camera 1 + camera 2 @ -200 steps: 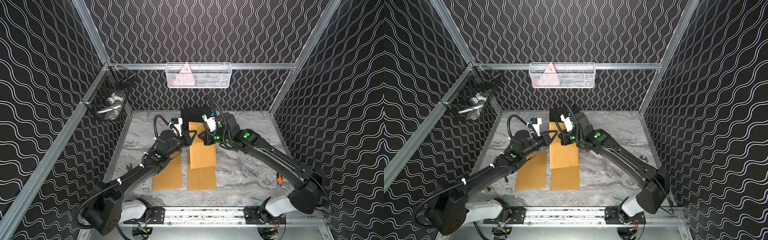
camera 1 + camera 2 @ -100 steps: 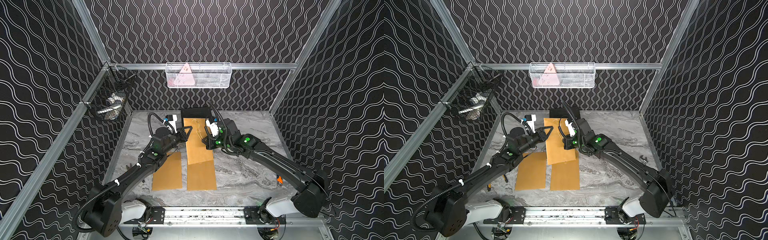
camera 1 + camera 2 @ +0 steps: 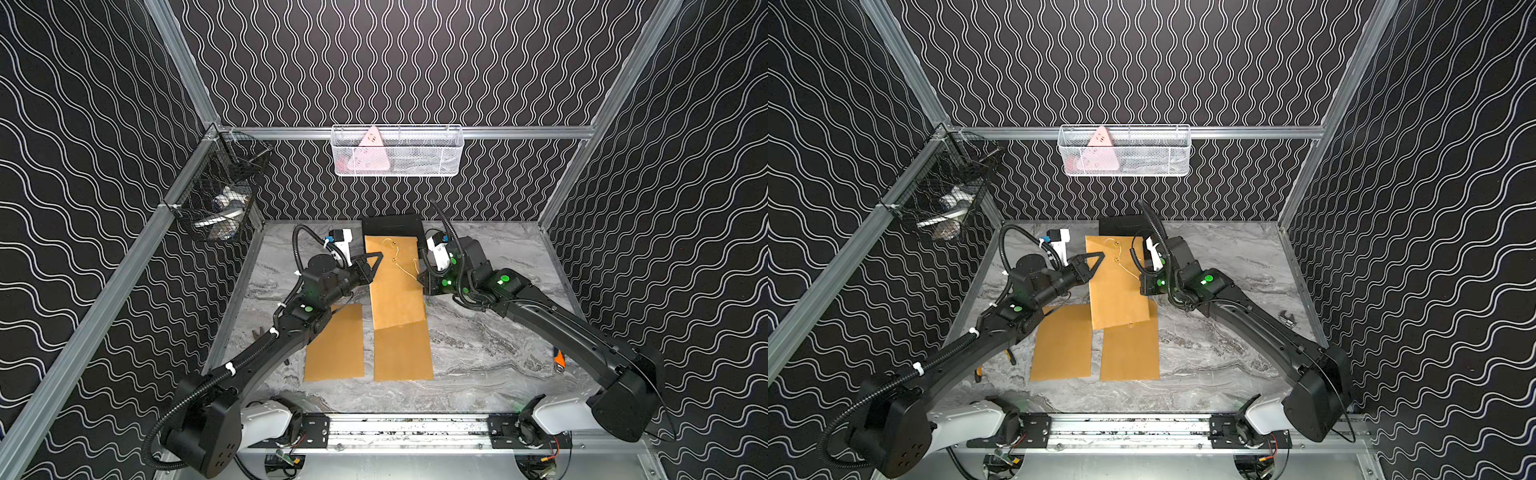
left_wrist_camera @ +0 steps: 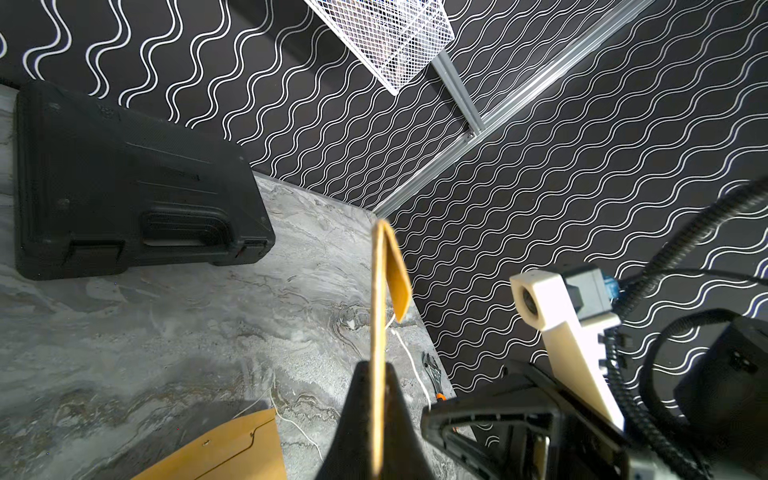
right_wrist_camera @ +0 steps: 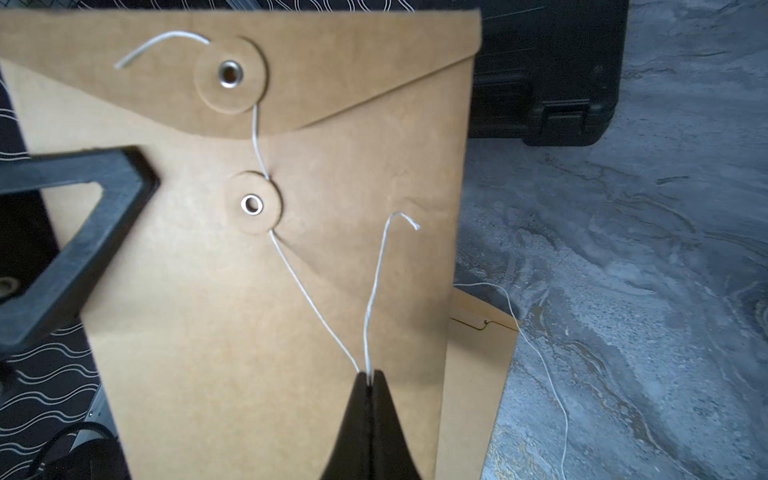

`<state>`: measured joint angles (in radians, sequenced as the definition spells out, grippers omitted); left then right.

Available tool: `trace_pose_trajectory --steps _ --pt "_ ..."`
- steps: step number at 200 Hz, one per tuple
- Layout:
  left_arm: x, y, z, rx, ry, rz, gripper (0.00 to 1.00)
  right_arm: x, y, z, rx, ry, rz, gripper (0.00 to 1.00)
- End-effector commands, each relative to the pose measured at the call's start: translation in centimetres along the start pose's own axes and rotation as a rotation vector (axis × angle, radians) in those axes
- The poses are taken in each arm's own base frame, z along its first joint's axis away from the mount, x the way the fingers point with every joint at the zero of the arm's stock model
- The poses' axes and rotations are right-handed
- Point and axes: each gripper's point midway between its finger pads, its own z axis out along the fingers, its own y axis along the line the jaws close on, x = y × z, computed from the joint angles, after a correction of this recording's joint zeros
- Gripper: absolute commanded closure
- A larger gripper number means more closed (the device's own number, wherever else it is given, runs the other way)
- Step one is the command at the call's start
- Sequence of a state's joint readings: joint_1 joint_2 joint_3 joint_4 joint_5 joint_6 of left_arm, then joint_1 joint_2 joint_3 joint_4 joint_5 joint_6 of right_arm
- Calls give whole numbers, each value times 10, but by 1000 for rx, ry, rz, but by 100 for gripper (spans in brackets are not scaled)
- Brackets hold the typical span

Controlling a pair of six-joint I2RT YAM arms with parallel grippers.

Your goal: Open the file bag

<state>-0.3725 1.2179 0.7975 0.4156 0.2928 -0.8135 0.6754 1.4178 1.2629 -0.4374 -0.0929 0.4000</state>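
The file bag (image 3: 395, 291) is a brown paper envelope, raised off the table at its far end and tilted; it also shows in the other top view (image 3: 1117, 286). My left gripper (image 4: 377, 365) is shut on the bag's left edge (image 4: 377, 299), as both top views show (image 3: 376, 259). My right gripper (image 5: 370, 374) is shut on the white string (image 5: 316, 307), to the right of the bag (image 3: 420, 277). The string runs from the flap's upper disc (image 5: 230, 75) past the lower disc (image 5: 251, 203) to the jaws. The flap (image 5: 332, 83) lies folded down.
Two more brown envelopes (image 3: 336, 345) (image 3: 403, 353) lie flat near the front. A black case (image 3: 392, 226) sits at the back wall. A white wire basket (image 3: 397, 151) and a black one (image 3: 220, 199) hang on the walls. Small tools (image 3: 559, 359) (image 3: 1287, 320) lie at the right.
Both grippers have moved apart, the left to the left and the right to the right. The bag's far end now stands further back, and the string is drawn out to the right.
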Motion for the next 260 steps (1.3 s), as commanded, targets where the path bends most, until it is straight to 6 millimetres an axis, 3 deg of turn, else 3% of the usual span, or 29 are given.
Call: trace_pose_trajectory --steps 1,60,125,179,202,220,260 --pt "-5 -9 -3 34 -14 12 100 -5 -6 -2 13 -12 -2 100" --pt "4 -5 -6 37 10 8 100 -23 -18 -7 46 -39 -13 100" --pt "12 -2 -8 40 30 15 100 -46 -28 -27 87 -87 -34 100" --pt "17 -1 -9 47 44 14 100 -54 -24 -38 73 -105 -42 100" --pt "17 0 -9 46 42 25 100 -51 -27 -41 84 -116 -34 74" --pt "16 -2 -7 55 41 35 100 -48 -34 -45 110 -121 -27 60" --pt "17 -8 -3 98 48 54 100 -43 -57 -59 157 -138 9 48"
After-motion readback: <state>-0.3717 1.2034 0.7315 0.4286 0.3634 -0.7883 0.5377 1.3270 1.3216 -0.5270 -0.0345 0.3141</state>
